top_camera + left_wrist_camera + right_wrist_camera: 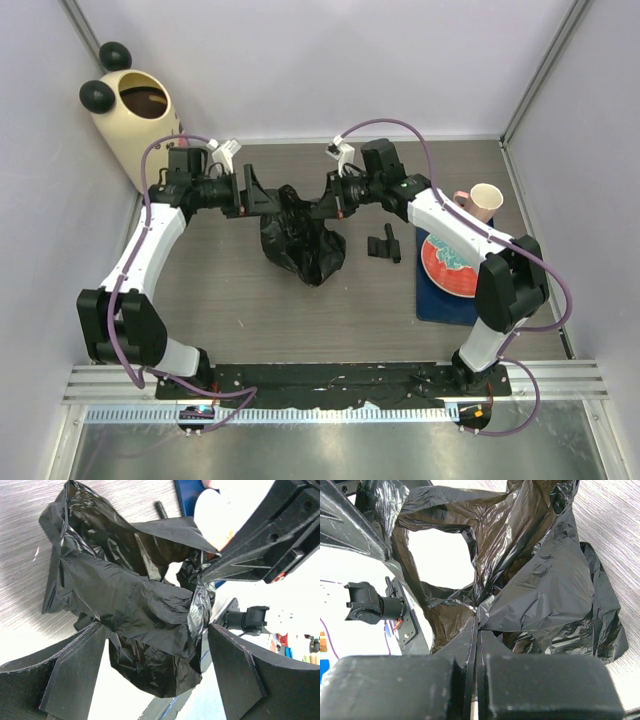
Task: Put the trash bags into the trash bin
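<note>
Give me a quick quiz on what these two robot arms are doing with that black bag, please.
1. True or false: the trash bag already lies inside the trash bin.
2. Which side's gripper pinches the bag? A left; B right; C neither.
3. What colour is the plate on the blue mat?
Key: 1 false, it is out between the two arms. 2 B: the right gripper is shut on it, and the left gripper is open. 3 red.
</note>
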Tool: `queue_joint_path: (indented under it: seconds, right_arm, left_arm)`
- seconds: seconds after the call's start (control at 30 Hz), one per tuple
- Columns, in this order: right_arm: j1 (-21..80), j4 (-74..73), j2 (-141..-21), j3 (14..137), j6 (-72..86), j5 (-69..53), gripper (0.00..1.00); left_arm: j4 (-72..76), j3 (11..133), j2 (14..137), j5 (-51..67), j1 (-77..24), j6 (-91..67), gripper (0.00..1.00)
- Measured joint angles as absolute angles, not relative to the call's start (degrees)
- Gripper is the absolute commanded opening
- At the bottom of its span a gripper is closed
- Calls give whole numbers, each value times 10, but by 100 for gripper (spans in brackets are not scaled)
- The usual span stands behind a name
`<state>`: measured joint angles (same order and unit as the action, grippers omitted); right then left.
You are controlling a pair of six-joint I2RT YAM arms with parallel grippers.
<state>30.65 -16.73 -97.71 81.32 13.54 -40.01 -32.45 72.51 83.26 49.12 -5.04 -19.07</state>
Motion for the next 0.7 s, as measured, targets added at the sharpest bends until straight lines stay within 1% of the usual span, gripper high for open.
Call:
queue_joint_path:
  seconds: [0.07, 0.17, 0.2, 0.3, 0.37, 0.47, 0.57, 0.63, 0.67, 0.7]
  right_arm:
    - [311, -173, -977, 821, 134, -391, 1]
    - [318, -181, -977, 833, 129, -380, 1]
    - [320, -185, -977, 837, 126, -376, 1]
    - [324, -192, -977, 845, 119, -365, 1]
    - [327, -196, -977, 850, 115, -359, 1]
    - [329, -201, -977, 854, 110, -353, 1]
    - [331, -205, -977, 858, 108, -350, 1]
    - [331, -206, -977, 860, 108, -350, 1]
    - [332, -207, -977, 860, 108, -350, 1]
    - [332, -207, -977, 860, 108, -350, 1]
  left_arm:
    - [-343, 739, 833, 473, -52, -188, 85]
    - [-389, 766, 833, 434, -53, -174, 91]
    - [-408, 777, 833, 418, -53, -167, 94]
    - [-444, 801, 833, 387, -52, -144, 97]
    - [-467, 814, 833, 377, -52, -130, 97]
    - [-495, 829, 833, 371, -52, -113, 95]
    - [-517, 831, 837, 370, -52, -101, 88]
    - [-528, 830, 843, 371, -52, -97, 80]
    - [-533, 830, 848, 371, -52, -95, 75]
    - [-537, 830, 854, 371, -52, -93, 62]
